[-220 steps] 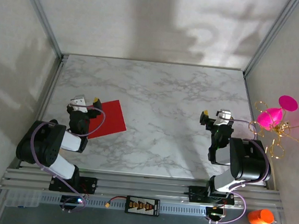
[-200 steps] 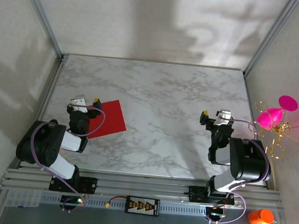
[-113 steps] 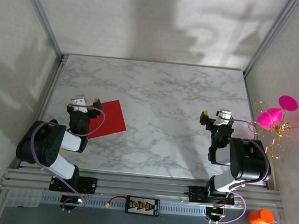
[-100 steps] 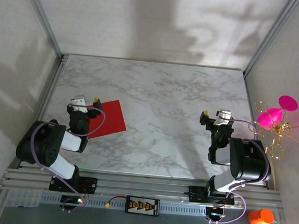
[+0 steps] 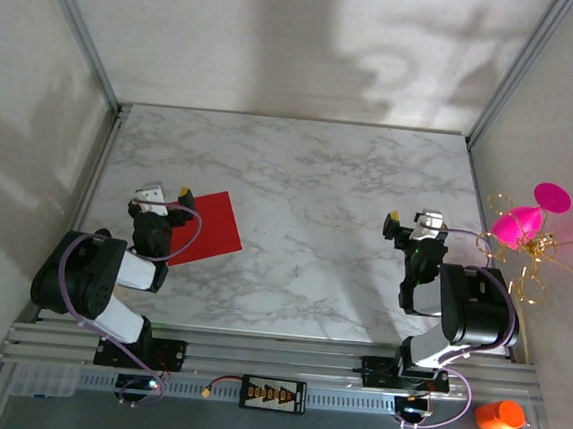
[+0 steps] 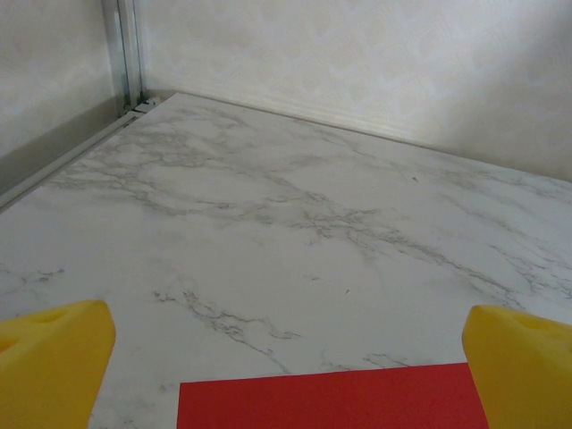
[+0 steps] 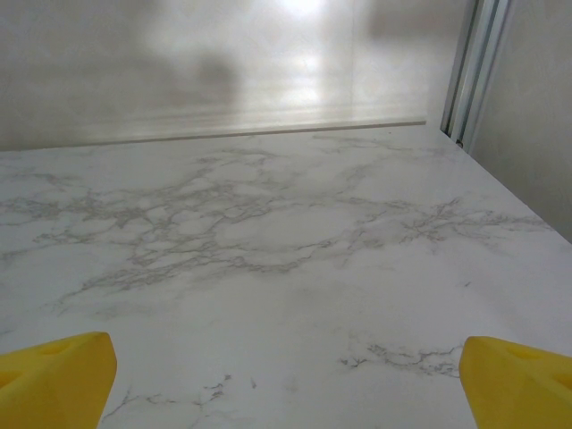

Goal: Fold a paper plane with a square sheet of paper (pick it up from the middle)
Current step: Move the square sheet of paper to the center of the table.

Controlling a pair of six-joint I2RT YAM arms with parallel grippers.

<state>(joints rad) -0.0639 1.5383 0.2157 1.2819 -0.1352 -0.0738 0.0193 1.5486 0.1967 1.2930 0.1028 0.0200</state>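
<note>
The left gripper hangs low over the near-left of the marble table, jaws spread wide, holding nothing; the square sheet of paper lies flat and unfolded close by on its right, one edge showing low between the yellow fingertips in the wrist view; no crease is made yet, so picking up is the step in hand; next, probably, a reach to the sheet's middle; the right gripper, equally wide and empty, sits well apart.

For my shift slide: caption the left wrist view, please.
Left gripper open above the marble table, the square sheet of paper lying flat between its yellow fingertips.
</note>
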